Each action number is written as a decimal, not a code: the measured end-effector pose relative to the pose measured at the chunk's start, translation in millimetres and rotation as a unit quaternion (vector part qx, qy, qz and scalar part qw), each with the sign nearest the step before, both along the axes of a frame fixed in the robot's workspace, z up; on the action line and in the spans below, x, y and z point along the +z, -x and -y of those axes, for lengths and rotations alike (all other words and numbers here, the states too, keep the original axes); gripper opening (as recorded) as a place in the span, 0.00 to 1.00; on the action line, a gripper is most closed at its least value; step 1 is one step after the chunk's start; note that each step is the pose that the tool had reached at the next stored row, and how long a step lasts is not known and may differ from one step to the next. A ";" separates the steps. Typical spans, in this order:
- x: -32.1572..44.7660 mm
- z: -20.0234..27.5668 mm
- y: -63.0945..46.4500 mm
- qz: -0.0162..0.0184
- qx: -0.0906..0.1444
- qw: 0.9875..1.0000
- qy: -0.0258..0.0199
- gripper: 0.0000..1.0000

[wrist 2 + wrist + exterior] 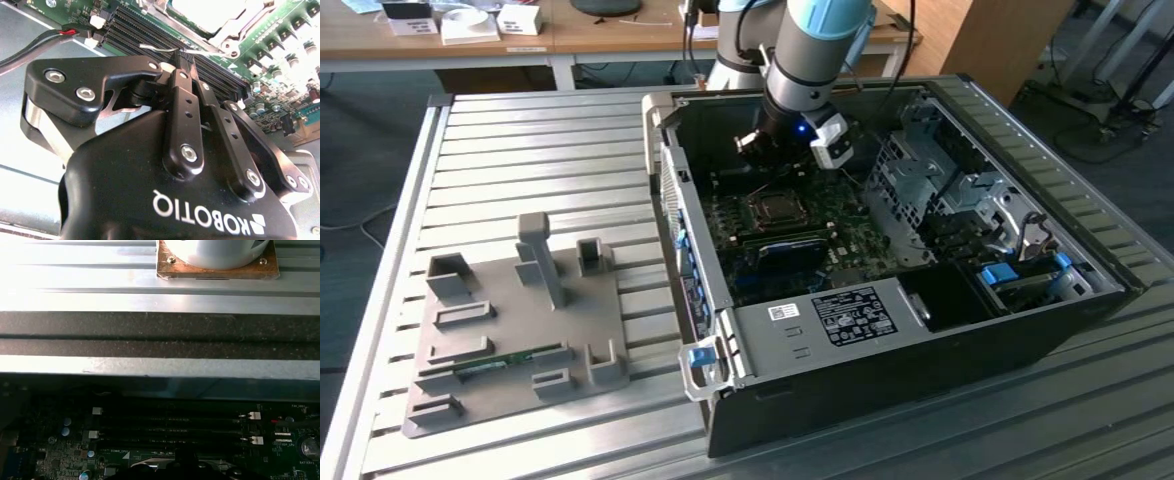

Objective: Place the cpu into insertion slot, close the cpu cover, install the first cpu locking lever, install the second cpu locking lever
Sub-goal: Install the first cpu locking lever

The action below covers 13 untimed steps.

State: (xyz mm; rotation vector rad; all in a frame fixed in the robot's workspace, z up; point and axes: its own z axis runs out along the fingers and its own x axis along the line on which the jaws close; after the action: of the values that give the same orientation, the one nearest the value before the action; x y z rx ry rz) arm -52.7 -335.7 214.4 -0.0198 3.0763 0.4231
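Pincer (184, 62) clenched at a wire lever (155, 48) beside the socket (774, 208)

Its shut tips meet the thin lever just above the black memory slots (150, 35). The chip (210, 12) lies in the socket, framed by the metal cover (235, 37), mid-board in the case (881, 380). The springy lever could slip off the tips and scrape the slots.
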 end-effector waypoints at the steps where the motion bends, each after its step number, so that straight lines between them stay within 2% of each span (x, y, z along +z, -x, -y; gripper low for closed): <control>1: -0.3 0.0 -0.1 0.000 0.000 1.000 0.000 0.11; 13: -4.8 0.1 -1.0 0.000 0.000 1.000 0.001 0.11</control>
State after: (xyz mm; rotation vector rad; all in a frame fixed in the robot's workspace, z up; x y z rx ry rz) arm -51.7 -335.7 209.6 -0.0200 3.0767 0.4210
